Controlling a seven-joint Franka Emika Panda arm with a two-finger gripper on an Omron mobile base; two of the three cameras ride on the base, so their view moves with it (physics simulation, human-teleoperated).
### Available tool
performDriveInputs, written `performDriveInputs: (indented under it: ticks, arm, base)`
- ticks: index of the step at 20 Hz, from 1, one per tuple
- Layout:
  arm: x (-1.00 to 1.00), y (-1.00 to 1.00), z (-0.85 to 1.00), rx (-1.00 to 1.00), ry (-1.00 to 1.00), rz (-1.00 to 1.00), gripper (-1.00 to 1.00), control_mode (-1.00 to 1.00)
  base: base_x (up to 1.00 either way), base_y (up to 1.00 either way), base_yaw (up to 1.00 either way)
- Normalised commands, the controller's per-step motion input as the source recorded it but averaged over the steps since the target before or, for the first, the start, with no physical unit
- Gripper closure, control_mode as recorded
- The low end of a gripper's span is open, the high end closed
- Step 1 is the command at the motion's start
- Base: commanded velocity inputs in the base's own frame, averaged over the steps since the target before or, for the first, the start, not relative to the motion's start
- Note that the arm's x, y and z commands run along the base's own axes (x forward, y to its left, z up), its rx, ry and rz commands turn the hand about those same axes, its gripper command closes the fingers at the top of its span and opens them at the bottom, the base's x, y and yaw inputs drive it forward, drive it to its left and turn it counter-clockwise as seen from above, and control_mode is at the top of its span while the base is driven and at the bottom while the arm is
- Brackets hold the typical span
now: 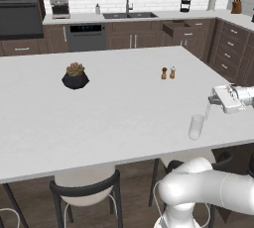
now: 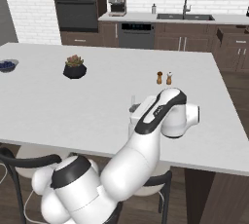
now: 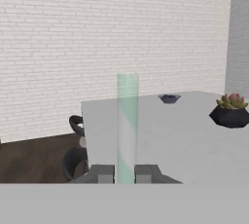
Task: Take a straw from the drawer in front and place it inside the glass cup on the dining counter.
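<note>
Right at my fingertips (image 3: 124, 174) the straw (image 3: 127, 121) is pinched upright, hovering near the glass cup (image 1: 196, 126); next, I line up over its mouth and lower.

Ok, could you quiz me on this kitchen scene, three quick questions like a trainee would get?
1. True or false: the jaws are shut on the straw.
2. What sits on the counter left of the shakers? A plant, B kettle, C plate.
3. Fill in: the drawer at the back stands ___.
Key: 1 true; 2 A; 3 open.
</note>
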Motion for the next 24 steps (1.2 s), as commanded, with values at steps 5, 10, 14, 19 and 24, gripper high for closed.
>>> performDriveInputs:
  ticks: [5, 10, 14, 19, 24]
  arm:
    - [0.03, 0.00, -0.05, 0.00, 0.00, 0.00, 1.00, -1.00]
    - [0.02, 0.00, 0.00, 0.00, 0.00, 0.00, 1.00, -1.00]
    - [0.02, 0.00, 0.10, 0.00, 0.00, 0.00, 1.00, -1.00]
    - [0.10, 0.00, 0.03, 0.00, 0.00, 0.00, 1.00, -1.00]
    - [0.17, 0.00, 0.00, 0.00, 0.00, 0.00, 1.00, -1.00]
  base:
    - [0.00, 0.00, 0.00]
    - [0.00, 0.00, 0.00]
    - [0.00, 0.00, 0.00]
    - [0.00, 0.00, 0.00]
    - [0.00, 0.00, 0.00]
